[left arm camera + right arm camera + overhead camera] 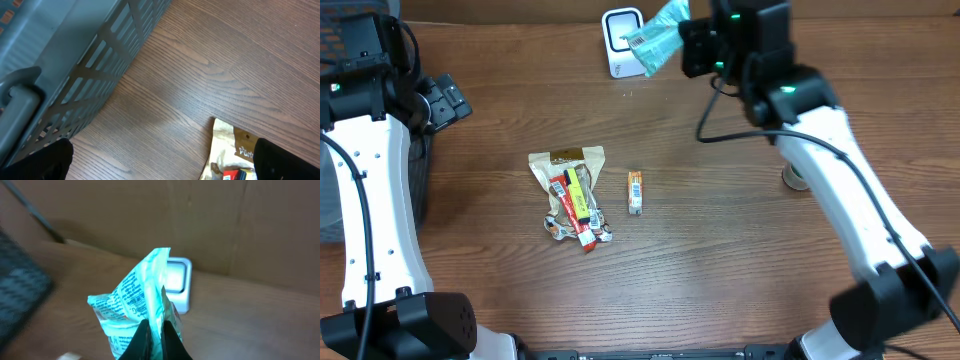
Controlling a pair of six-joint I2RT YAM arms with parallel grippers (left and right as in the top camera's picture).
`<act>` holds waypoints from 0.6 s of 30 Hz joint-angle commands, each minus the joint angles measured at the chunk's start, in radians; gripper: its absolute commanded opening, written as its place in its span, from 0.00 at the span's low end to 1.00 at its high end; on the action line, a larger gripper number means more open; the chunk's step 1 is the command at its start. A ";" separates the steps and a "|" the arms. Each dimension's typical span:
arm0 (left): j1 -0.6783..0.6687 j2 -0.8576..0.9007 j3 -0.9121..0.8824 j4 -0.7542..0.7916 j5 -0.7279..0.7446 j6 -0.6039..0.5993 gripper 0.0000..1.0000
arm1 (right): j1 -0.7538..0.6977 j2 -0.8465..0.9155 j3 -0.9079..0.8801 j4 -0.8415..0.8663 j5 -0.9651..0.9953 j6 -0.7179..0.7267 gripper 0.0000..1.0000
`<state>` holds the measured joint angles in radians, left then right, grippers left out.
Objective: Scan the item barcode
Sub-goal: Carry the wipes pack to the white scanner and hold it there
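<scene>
A teal snack packet [658, 34] hangs in the air at the table's far edge, pinched by my right gripper [685, 40], which is shut on it. Its printed white label faces the white barcode scanner [622, 42] just to its left. In the right wrist view the packet [140, 300] rises between the dark fingers [172, 337], with the scanner [177, 282] behind it. My left gripper [448, 100] hovers open at the left, above bare wood beside the basket; its fingertips [272, 160] show wide apart with nothing between them.
A pile of snack packets [572, 192] lies in the middle of the table, with a small orange packet [634, 191] just right of it. A grey slatted basket [60, 75] stands at the left edge. A small round object [792, 178] sits under the right arm.
</scene>
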<state>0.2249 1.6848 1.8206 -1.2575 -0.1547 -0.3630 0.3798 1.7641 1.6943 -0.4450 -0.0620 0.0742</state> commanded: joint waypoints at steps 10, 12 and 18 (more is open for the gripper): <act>0.001 -0.018 0.021 0.002 -0.012 0.012 1.00 | 0.170 0.280 0.027 0.557 0.636 -0.519 0.04; 0.001 -0.018 0.021 0.002 -0.012 0.012 1.00 | 0.193 0.328 0.027 0.691 0.692 -0.646 0.04; 0.001 -0.018 0.020 0.002 -0.012 0.012 1.00 | 0.209 0.470 0.027 0.921 0.706 -0.947 0.04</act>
<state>0.2249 1.6848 1.8206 -1.2575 -0.1543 -0.3630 0.5964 2.1605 1.7004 0.4198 0.5766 -0.6415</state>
